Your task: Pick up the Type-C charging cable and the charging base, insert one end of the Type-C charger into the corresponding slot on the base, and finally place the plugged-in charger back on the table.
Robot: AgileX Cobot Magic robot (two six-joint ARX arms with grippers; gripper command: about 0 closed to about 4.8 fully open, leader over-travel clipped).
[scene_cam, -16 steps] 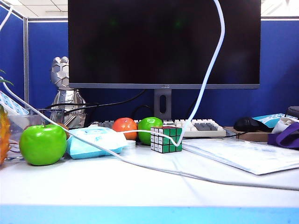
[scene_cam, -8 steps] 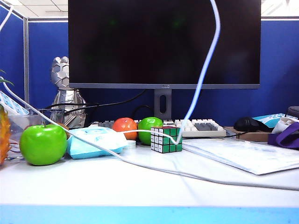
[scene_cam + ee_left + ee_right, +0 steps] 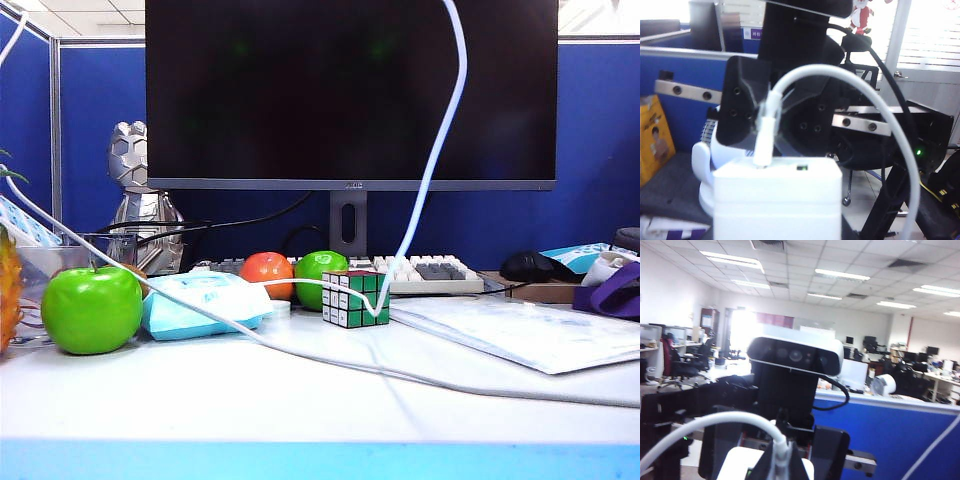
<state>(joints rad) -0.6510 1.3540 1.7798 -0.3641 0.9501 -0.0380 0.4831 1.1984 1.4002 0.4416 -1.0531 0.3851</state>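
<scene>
While your right gripper [image 3: 777,467] pinches shut on the plug end of the Type-C charging cable [image 3: 715,422], your left gripper is clamped on the charging base [image 3: 777,200] it carries, its fingers showing on both sides of that block. Plug and port face meet along one line, the plug's long axis standing square to the face and apparently seated or nearly so. Both are aloft, well above the table [image 3: 300,400], so you lower them together.
</scene>
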